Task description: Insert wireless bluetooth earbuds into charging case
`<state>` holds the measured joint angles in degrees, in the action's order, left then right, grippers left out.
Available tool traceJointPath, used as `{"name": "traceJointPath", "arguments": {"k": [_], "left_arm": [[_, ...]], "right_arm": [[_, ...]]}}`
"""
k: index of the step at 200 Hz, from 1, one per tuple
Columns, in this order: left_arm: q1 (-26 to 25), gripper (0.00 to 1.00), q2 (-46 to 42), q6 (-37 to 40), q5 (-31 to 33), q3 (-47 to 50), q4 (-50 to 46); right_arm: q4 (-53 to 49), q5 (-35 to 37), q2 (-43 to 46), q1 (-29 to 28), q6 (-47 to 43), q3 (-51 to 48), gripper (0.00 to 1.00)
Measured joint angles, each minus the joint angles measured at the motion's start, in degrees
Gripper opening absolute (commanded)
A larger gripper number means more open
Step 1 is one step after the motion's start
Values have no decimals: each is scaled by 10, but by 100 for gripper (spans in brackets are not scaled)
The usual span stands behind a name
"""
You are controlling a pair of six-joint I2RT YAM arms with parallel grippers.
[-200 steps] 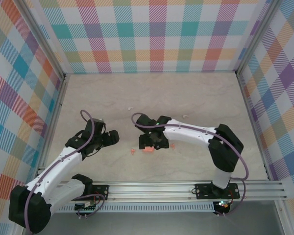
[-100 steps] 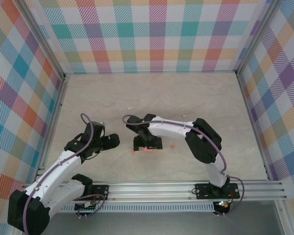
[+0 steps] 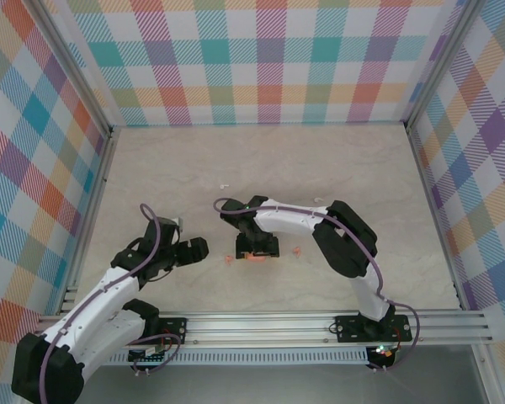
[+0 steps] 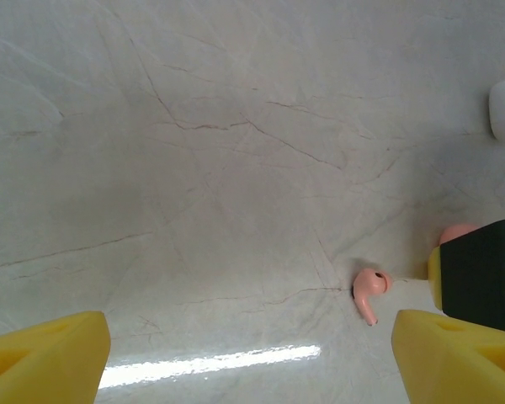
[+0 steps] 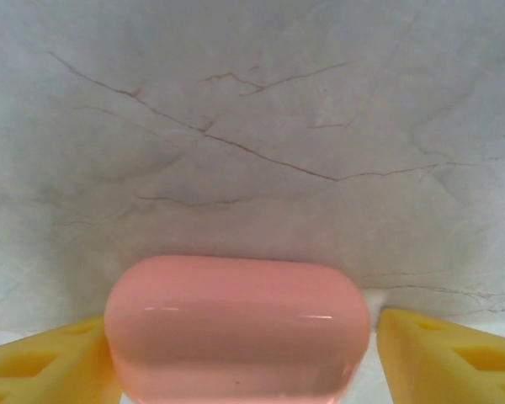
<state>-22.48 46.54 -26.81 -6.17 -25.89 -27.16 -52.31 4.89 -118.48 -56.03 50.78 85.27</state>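
The case (image 5: 236, 328) lies on the surface (image 3: 337, 160) between the fingers of the right pincer (image 3: 255, 247); one earbud (image 4: 369, 290) lies just left of the case, apart from it; a second earbud (image 3: 297, 249) lies to its right; the left pincer (image 3: 194, 249) sits farther left.

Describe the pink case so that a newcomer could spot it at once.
On the pale marbled table, find the right gripper near the middle. Between its yellow fingers lies the glossy coral-pink pill-shaped charging case, far bigger than the tiny pink earbud beside it.
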Motion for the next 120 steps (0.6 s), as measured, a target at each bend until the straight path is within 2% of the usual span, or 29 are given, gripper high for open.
{"name": "traceJointPath", "arguments": {"k": [33, 86, 120], "left_arm": [[0, 89, -41, -7, -23, 24, 29], [0, 88, -70, 24, -109, 19, 91], [-4, 88, -130, -14, -151, 92, 235]], "right_arm": [[19, -4, 11, 1, 1, -16, 56], [42, -10, 42, 15, -2, -44, 56], [56, -20, 107, 38, 11, -76, 56]]}}
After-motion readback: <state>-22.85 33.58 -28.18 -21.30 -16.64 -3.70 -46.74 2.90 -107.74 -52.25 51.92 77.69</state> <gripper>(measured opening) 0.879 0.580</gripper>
